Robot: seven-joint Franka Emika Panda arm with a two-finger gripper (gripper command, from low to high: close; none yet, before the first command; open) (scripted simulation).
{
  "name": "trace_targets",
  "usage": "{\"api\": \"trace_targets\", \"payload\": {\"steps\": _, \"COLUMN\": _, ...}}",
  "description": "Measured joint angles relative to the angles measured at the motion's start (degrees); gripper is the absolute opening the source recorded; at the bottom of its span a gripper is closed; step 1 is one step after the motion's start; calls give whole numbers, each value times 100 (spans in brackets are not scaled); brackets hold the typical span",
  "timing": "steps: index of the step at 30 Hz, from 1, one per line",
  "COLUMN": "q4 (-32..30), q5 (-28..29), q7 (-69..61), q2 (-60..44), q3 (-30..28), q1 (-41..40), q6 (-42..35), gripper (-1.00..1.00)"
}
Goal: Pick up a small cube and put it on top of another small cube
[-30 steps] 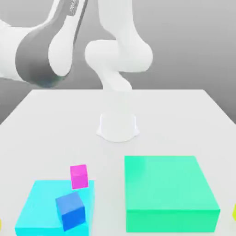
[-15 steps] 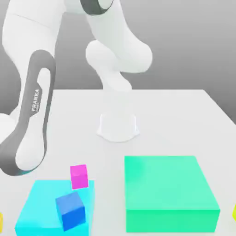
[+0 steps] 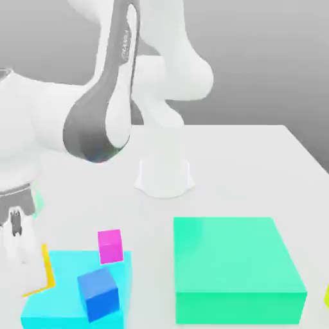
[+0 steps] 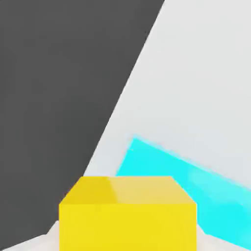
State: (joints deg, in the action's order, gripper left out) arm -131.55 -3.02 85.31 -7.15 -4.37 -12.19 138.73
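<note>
At nine o'clock of the white table (image 3: pixel 257 160), the gripper (image 3: pixel 16 241) is clamping a yellow cube (image 4: pixel 127 215) above the cyan block (image 3: pixel 58 289), which is carrying blue cube (image 3: pixel 99 294) and magenta cube (image 3: pixel 110 245); at three o'clock the green block (image 3: pixel 234 263) is sitting.

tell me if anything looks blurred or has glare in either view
Exterior view: the arm and gripper are smeared, while the green block is crisp under flat, nearly shadowless light. Hand view: the yellow cube carries a pale sheen on top; the cyan block has soft edges.
</note>
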Motion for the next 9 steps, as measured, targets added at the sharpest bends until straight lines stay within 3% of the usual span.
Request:
{"api": "trace_targets", "payload": {"steps": 2, "q4": -217, "q5": 183, "q7": 121, "q2": 266, "q3": 101, "q1": 255, "q6": -46, "gripper": -100}}
{"api": "trace_targets", "payload": {"steps": 5, "q4": -391, "q5": 209, "q7": 137, "q2": -110, "q3": 131, "q1": 267, "q6": 498, "gripper": -100}}
{"api": "trace_targets", "payload": {"steps": 6, "q4": -425, "q5": 198, "q7": 129, "q2": -232, "q3": 136, "q1": 267, "q6": 657, "gripper": 100}}
{"api": "trace_targets", "payload": {"steps": 9, "q4": -425, "q5": 198, "q7": 129, "q2": -232, "q3": 136, "q1": 267, "q6": 657, "gripper": 100}}
